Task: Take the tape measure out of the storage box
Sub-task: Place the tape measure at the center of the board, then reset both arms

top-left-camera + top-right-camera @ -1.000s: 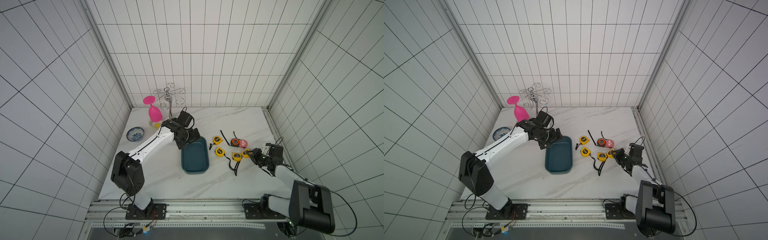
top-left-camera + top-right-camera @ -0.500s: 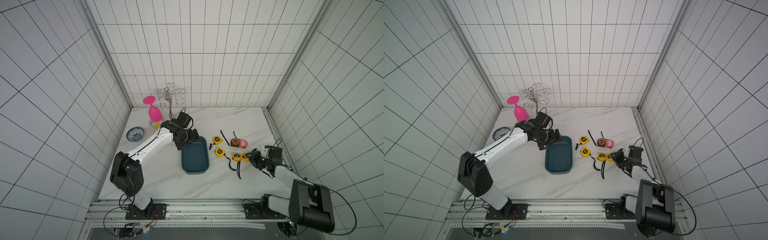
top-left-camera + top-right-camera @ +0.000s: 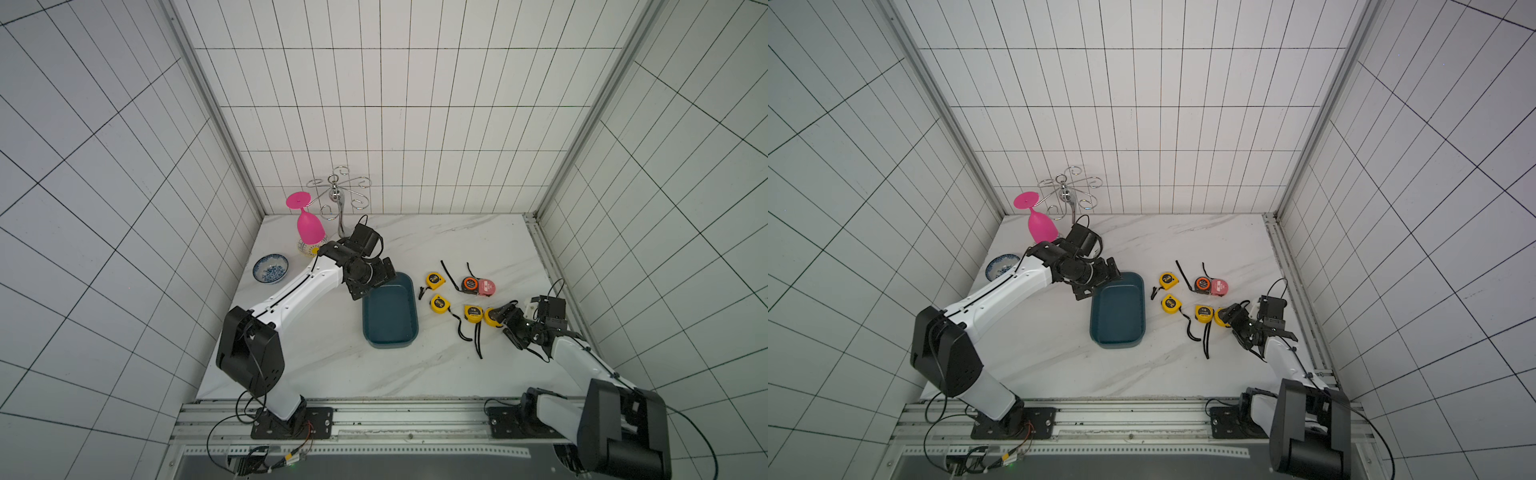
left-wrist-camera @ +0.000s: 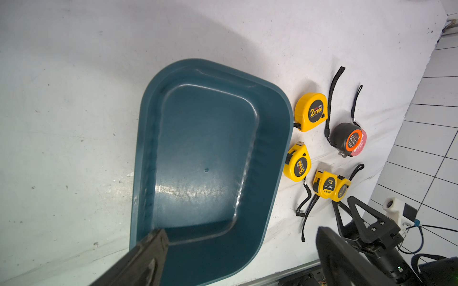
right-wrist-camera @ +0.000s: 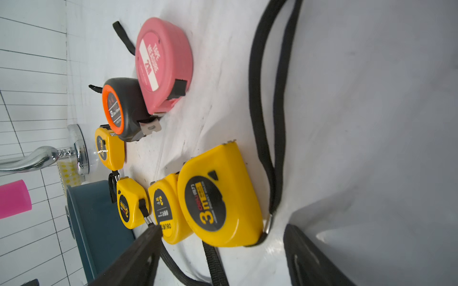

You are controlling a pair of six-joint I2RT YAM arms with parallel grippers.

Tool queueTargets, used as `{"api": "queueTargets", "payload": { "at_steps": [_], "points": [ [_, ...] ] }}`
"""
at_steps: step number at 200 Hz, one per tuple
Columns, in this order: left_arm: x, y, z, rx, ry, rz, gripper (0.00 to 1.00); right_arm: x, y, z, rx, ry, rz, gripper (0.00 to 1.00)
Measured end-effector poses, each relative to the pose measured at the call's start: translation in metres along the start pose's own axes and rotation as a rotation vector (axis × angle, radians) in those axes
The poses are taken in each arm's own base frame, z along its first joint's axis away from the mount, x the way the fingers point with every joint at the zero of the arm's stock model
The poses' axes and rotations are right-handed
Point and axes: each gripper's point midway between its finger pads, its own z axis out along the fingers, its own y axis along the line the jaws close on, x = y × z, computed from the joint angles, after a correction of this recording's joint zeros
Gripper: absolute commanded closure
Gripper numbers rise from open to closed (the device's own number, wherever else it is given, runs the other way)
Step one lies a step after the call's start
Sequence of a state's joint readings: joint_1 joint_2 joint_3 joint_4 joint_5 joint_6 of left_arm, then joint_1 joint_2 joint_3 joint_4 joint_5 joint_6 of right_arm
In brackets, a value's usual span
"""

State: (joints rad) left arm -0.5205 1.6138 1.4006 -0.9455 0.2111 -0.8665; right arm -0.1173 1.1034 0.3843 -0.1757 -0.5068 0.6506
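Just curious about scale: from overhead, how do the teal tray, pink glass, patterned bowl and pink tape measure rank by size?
In a top view:
teal tray
pink glass
patterned bowl
pink tape measure
Glass over bowl is unsure: it stands taller, nearer the camera.

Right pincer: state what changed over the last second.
The right pincer brought the yellow plastic tape measure slightly nearer the robot's base, beside another yellow one, and opened, letting it go. The open left pincer and shallow dark teal plastic tray stayed put.
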Motion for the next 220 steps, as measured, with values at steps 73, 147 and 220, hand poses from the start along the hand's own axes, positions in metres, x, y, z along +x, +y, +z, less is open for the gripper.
{"api": "queueTargets", "payload": {
  "at_steps": [73,147,220],
  "points": [
    [-0.032,0.041,-0.025,-0.084,-0.215,0.103,0.02,-0.016,0.029,-0.029,0.074,-0.059,-0.161,0.01],
    [-0.087,0.097,-0.050,-0.287,-0.530,0.220,0.02,-0.082,0.062,-0.032,0.170,-0.220,-0.387,0.01],
    [-0.126,0.162,-0.039,-0.425,-0.704,0.283,0.02,-0.146,0.053,-0.017,0.304,-0.495,-0.584,0.00]
  ]
}}
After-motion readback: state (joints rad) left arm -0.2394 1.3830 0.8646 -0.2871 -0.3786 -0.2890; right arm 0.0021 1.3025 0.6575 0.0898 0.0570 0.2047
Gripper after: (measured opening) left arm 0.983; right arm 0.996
